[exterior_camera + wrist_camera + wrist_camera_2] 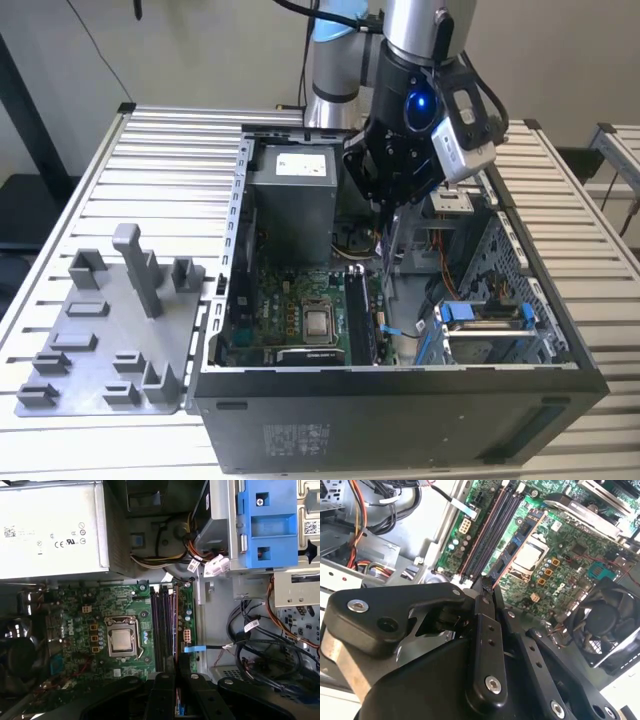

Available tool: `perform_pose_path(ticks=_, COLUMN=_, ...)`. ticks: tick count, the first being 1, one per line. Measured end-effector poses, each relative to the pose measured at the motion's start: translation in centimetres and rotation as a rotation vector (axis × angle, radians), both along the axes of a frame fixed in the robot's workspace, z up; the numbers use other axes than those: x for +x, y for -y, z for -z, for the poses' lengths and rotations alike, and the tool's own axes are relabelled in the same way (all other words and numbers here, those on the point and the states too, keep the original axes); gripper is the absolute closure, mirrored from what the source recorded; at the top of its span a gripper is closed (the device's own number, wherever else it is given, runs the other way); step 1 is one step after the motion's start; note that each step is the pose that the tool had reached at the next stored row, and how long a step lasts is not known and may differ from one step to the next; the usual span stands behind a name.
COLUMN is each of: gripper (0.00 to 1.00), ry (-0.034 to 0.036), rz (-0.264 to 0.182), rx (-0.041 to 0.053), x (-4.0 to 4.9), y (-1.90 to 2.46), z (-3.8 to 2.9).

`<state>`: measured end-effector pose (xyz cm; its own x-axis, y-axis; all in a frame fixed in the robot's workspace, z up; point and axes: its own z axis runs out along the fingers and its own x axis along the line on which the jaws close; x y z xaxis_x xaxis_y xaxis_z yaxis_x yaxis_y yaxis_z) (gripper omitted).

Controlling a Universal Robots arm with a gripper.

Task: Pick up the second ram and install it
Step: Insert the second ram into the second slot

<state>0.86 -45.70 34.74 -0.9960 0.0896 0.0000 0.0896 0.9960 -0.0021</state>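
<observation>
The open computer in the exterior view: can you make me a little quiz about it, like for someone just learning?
1. True or false: the grey fixture tray lies inside the computer case.
2. What is the gripper holding over the motherboard? A) a spoon B) the second ram C) a screwdriver
3. Fill in: the drive bracket in the case is coloured ____.
Key: 1 false, the tray lies on the table, at the exterior view's left of the case. 2 B. 3 blue.

fingers (485, 630) hide one end of the second ram (514, 552)
</observation>
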Motion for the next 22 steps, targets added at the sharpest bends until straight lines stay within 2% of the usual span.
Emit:
perform_pose_path(ticks=5, gripper=0.86, ry=0.0000, rz=-0.019, rx=-0.0007, x=0.00, y=0.00, z=0.33)
perform_pose_path(ticks=11, gripper=0.86, ry=0.0000, rz=-0.020, rx=-0.0007, x=0.00, y=0.00, z=0.62)
perform_pose_path(ticks=18, gripper=0.86, ry=0.0000, rz=-0.020, rx=-0.0006, x=0.00, y=0.00, z=0.65)
perform_pose_path(ticks=22, gripper=0.86, ry=0.0000, rz=-0.021, rx=-0.0007, x=0.00, y=0.00, z=0.99)
